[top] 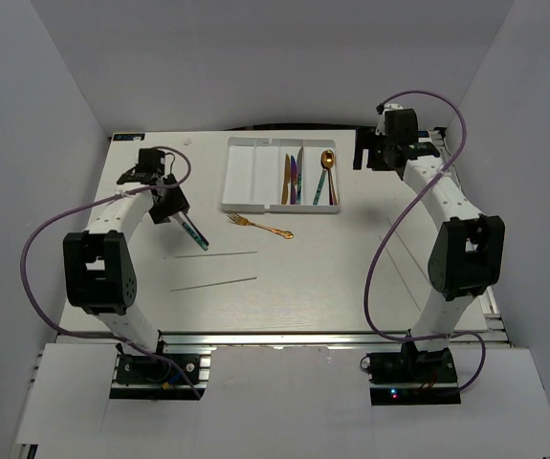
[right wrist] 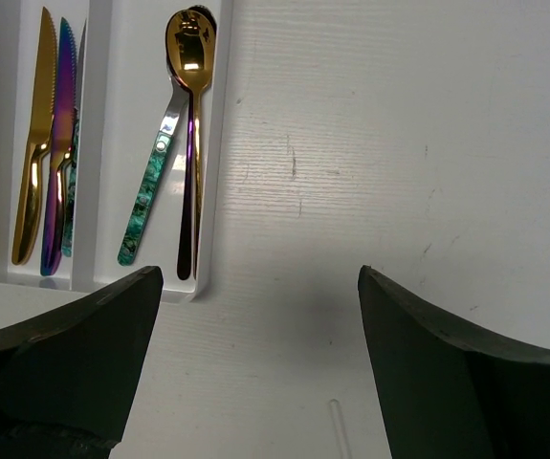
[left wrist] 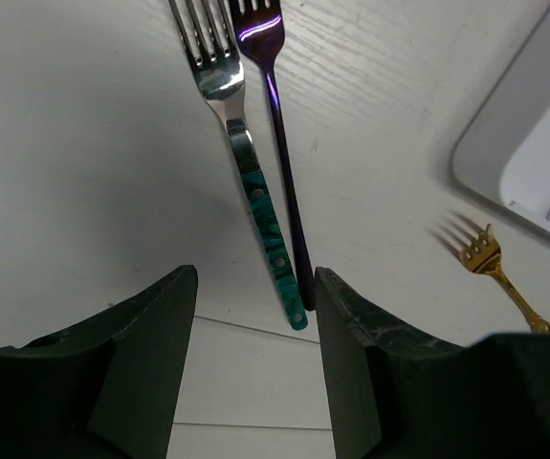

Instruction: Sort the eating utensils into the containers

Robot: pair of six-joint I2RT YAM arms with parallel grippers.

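Observation:
A teal-handled silver fork (left wrist: 255,196) and an iridescent purple fork (left wrist: 281,134) lie side by side on the table. My left gripper (left wrist: 255,330) is open just above their handle ends, which lie close to its right finger (left wrist: 356,344). In the top view it (top: 171,203) is at the left, with the two forks (top: 195,232) below it. A gold fork (top: 260,227) lies in front of the white tray (top: 241,177). The tray holds knives (right wrist: 45,143) in its third compartment and spoons (right wrist: 184,115) in its fourth. My right gripper (right wrist: 260,316) is open and empty, right of the tray.
Two thin grey lines (top: 215,253) lie on the table in front of the forks. The tray's two left compartments are bare. The gold fork (left wrist: 490,260) and a tray corner (left wrist: 528,153) show at the right of the left wrist view. Grey walls enclose the table.

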